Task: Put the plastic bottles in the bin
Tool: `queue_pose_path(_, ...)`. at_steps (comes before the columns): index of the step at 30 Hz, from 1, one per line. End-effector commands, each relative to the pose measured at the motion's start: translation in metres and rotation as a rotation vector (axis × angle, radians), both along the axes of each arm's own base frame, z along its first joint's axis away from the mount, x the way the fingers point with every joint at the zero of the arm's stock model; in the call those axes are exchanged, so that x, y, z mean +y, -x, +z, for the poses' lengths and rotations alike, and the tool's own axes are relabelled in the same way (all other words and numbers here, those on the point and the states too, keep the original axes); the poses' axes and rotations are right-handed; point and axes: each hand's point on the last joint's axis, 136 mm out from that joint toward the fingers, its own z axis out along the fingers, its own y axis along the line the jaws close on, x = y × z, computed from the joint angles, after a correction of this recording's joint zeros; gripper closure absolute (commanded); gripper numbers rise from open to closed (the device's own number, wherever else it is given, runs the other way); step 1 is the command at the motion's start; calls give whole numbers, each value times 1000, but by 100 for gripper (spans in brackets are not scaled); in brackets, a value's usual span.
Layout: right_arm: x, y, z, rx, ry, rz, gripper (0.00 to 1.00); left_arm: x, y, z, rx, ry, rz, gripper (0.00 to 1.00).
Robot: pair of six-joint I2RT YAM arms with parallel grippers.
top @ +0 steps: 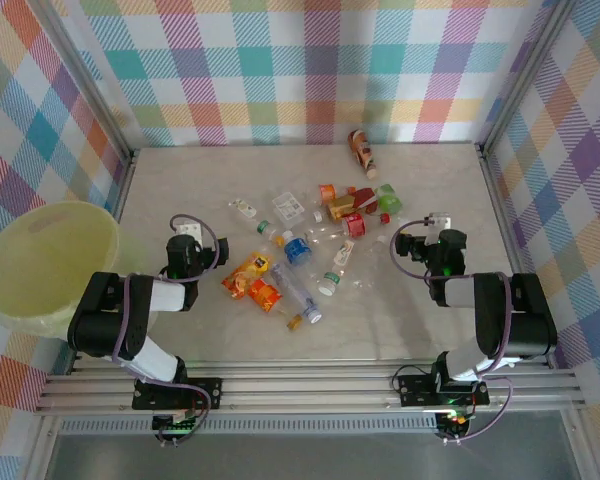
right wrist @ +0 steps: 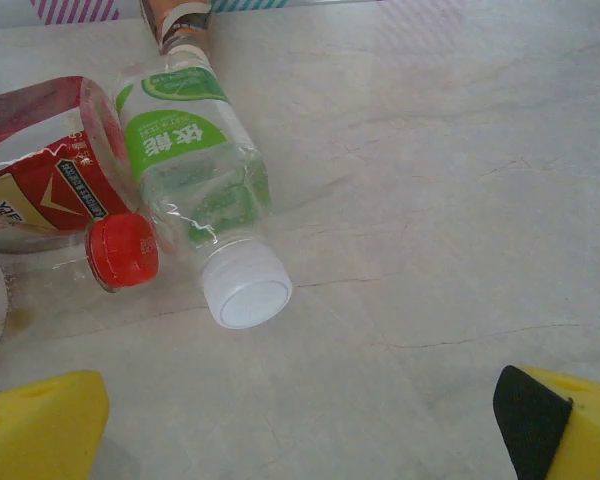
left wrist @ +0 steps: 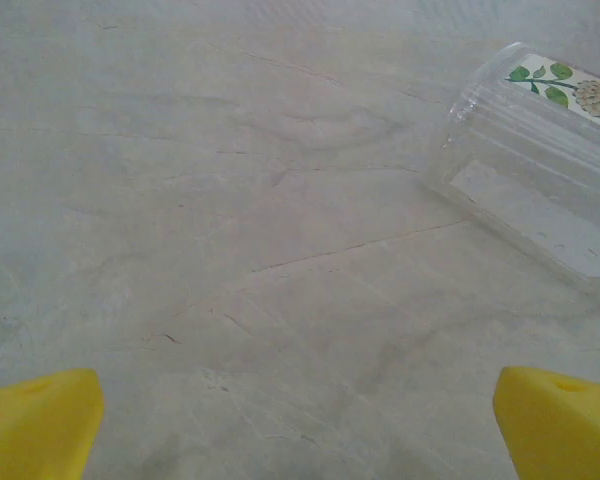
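The bin stands well left of the bottles, all lying loose on the table; the left gripper, jaws apart and empty just left of them, should close across the body of the clear bottle, while the right gripper, jaws apart just right, suits the green-label bottle.

green-label bottle, printed "依能"
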Motion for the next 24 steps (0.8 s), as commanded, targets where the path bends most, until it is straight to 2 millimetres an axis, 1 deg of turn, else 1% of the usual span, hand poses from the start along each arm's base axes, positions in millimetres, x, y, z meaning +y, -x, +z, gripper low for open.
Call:
queue_pose_path(1, 7, -9, 13, -47, -20, 24, 0, 2, -12, 15, -58, 4, -1, 0)
queue_pose_path(14, 7, -9, 13, -47, -20, 25, 0, 3, -12, 16, -59, 2, 0, 0)
queue_pose_path(17, 11, -9, 13, -39, -21, 49, 0, 3, -12, 16, -60, 2, -1, 0)
queue_pose_path(24, 11, -9, 12, -39, -22, 49, 0, 2, -11, 15, -60, -1, -2, 0)
